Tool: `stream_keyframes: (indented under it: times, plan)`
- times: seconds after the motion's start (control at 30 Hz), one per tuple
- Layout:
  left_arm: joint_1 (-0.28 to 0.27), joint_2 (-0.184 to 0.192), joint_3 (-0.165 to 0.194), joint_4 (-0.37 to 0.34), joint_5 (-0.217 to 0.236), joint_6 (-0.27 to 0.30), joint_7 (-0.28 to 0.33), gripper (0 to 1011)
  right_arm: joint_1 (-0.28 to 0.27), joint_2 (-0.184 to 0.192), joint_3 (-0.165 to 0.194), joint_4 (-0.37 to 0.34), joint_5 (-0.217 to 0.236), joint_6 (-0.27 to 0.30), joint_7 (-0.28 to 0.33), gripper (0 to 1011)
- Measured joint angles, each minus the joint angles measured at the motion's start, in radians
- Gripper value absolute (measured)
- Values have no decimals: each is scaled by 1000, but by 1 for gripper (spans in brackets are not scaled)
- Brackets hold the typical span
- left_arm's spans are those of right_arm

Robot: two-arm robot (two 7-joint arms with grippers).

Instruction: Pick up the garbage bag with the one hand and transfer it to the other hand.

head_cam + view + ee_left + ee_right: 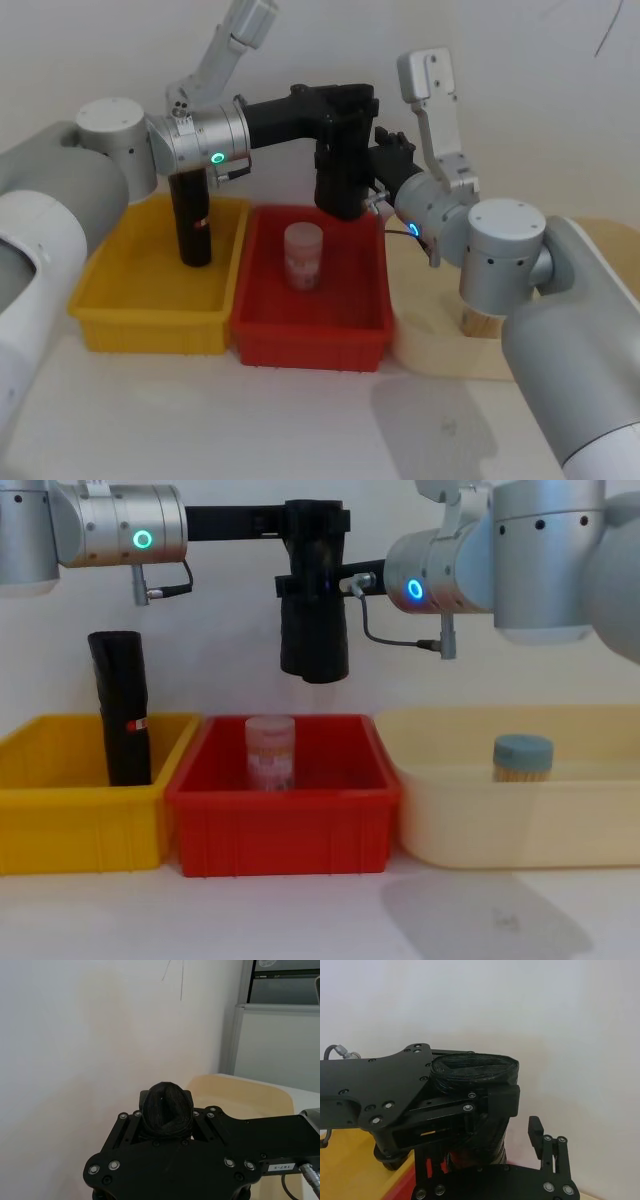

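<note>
The garbage bag [314, 640], a stubby glossy black roll, is clamped upright by the one hand [312, 540] above the red bin [285, 820]. The other hand [385, 160], just beside it, is open and not gripping. A translucent pink jar [270, 752] stands below; a slim labelled roll [124, 708] occupies the yellow bin [70, 830].

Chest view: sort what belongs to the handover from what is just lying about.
Job:
- stubby glossy black plastic roll, held above the red bin
- green-ringed left end effector, gripping it
- blue-ringed right end effector, beside it

Lying about:
- slim labelled black roll
- pink jar
- blue-capped jar
</note>
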Motion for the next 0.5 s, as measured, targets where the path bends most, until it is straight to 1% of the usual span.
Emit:
stream_keyframes:
  times: [0.03,0.1,0.2,0.23,0.3,0.33,0.37,0.5]
  plan:
    - [0,0,0,0,0,0,0,339,2,-2,1,3,0,1,0,963]
    - [0,0,0,0,0,0,0,339,3,-3,2,5,0,1,0,945]
    - [0,0,0,0,0,0,0,339,6,-5,4,10,0,2,0,852]
    - [0,0,0,0,0,0,0,339,6,-6,5,11,0,2,0,852]
    - [0,0,0,0,0,0,0,339,8,-7,5,13,0,3,1,764]
    - [0,0,0,0,0,0,0,339,8,-7,5,13,0,3,1,764]
    - [0,0,0,0,0,0,0,339,8,-8,6,15,0,3,1,713]
    - [0,0,0,0,0,0,0,339,10,-9,7,17,0,4,1,592]
